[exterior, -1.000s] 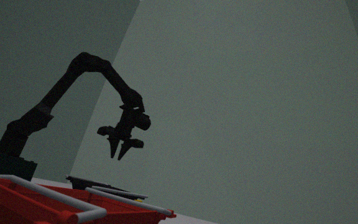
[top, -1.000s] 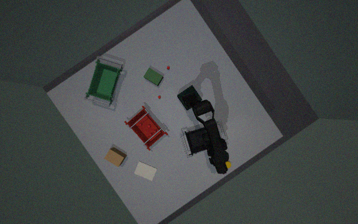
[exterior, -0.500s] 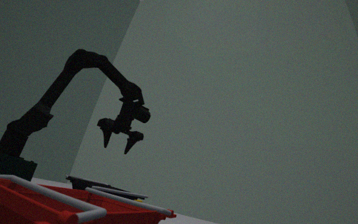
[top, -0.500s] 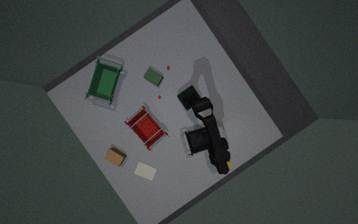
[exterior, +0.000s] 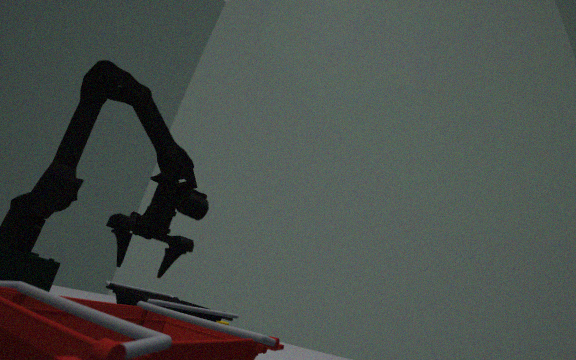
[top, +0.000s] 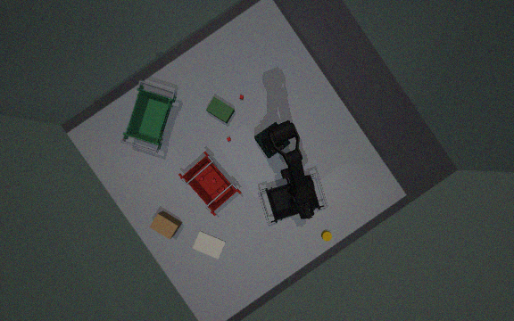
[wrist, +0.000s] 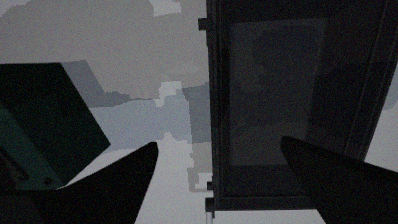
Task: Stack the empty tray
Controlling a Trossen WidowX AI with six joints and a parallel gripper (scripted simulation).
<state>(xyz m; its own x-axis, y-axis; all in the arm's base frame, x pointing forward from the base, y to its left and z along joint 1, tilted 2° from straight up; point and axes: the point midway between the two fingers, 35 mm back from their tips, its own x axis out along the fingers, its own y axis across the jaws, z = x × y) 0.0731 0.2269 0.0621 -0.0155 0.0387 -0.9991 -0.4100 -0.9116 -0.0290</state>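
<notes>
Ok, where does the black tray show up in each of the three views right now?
Top: the black tray lies right of centre, partly under the arm, wire bars out at its ends.
Exterior: only a low dark sliver beyond the red tray, under the open gripper.
Wrist: it fills the right half, seen from above, between the spread fingers.
Shared landmark: the gripper, hanging above the black tray in all three views.

My top camera looks straight down from high up, taking in the whole bench (top: 342, 134), which sits turned cornerwise in its frame. My exterior camera sits low at bench level, right against the red tray (exterior: 28, 325), facing the arm. My wrist camera looks down close between the spread fingers at the black tray (wrist: 275, 100), which the top (top: 284, 202) and exterior (exterior: 128, 294) cameras share.
</notes>
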